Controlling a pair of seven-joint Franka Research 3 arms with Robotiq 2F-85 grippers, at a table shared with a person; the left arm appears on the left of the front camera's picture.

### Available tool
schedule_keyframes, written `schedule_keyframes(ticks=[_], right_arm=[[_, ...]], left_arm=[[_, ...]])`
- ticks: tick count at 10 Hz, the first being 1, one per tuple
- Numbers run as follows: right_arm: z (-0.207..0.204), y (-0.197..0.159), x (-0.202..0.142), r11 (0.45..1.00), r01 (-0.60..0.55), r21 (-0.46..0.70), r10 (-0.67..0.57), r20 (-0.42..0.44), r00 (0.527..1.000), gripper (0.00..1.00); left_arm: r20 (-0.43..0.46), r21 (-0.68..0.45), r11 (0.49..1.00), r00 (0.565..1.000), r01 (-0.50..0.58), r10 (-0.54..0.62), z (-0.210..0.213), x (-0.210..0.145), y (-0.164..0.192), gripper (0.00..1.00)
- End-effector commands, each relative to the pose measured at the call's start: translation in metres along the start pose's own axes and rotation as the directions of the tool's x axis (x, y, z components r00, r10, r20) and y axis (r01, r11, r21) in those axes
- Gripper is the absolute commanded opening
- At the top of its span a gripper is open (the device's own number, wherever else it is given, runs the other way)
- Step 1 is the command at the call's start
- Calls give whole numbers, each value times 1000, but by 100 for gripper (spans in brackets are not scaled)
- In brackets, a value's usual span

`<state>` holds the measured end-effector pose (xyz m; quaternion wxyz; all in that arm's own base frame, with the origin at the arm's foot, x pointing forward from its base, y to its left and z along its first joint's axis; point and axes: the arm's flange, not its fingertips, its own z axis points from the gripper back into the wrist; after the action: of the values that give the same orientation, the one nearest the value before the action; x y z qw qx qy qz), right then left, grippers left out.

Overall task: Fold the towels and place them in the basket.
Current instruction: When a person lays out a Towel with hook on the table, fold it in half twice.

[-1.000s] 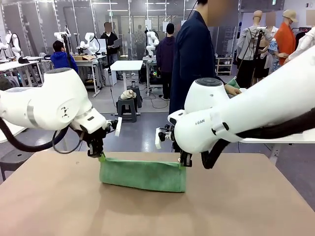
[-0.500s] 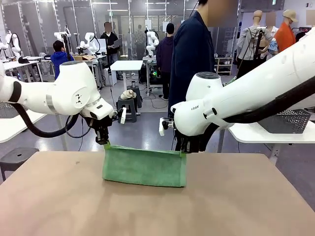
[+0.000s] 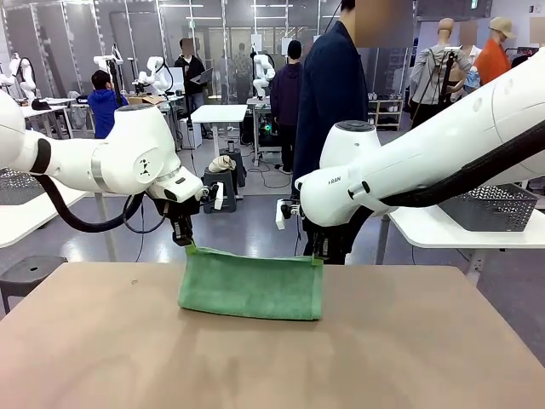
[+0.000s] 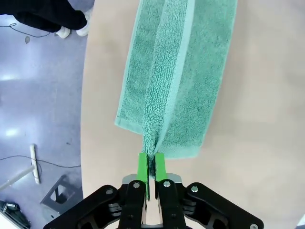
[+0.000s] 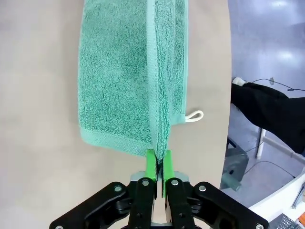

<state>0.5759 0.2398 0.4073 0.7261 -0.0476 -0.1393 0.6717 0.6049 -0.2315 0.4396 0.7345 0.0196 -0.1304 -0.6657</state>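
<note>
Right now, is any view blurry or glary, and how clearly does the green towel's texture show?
Front view: even light, towel sharp, a faint shadow under it on the table. Left wrist view: terry loops crisp, the table edge slightly bowed, pale glare on the floor. Right wrist view: also crisp, white tag loop distinct, no glare on the cloth.

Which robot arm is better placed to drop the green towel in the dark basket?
Probably the right arm. The dark grey basket sits on the white side table on its side. Both arms' jaws are shut on the towel at its top corners, and the left arm is farther away.
</note>
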Motion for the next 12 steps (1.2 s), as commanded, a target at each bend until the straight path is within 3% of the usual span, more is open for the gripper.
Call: schedule_keyframes(ticks=[1, 4, 9, 12], right_arm=[[0, 0, -1, 1000, 4, -3, -4, 2, 1000, 7], [-12, -2, -3, 1000, 8, 24, -8, 12, 1000, 7], [-52, -12, 2, 999, -10, -34, 11, 18, 1000, 7], [-70, -19, 6, 1000, -6, -12, 6, 16, 1000, 7]], left_arm=[[2, 4, 1000, 1000, 7, -7, -1, -5, -2, 7], [25, -51, 999, 1000, -16, 18, -12, -5, 10, 7], [-10, -46, 999, 1000, -4, 3, -42, -1, 27, 7], [-27, -60, 998, 999, -27, 25, -59, 0, 38, 7]])
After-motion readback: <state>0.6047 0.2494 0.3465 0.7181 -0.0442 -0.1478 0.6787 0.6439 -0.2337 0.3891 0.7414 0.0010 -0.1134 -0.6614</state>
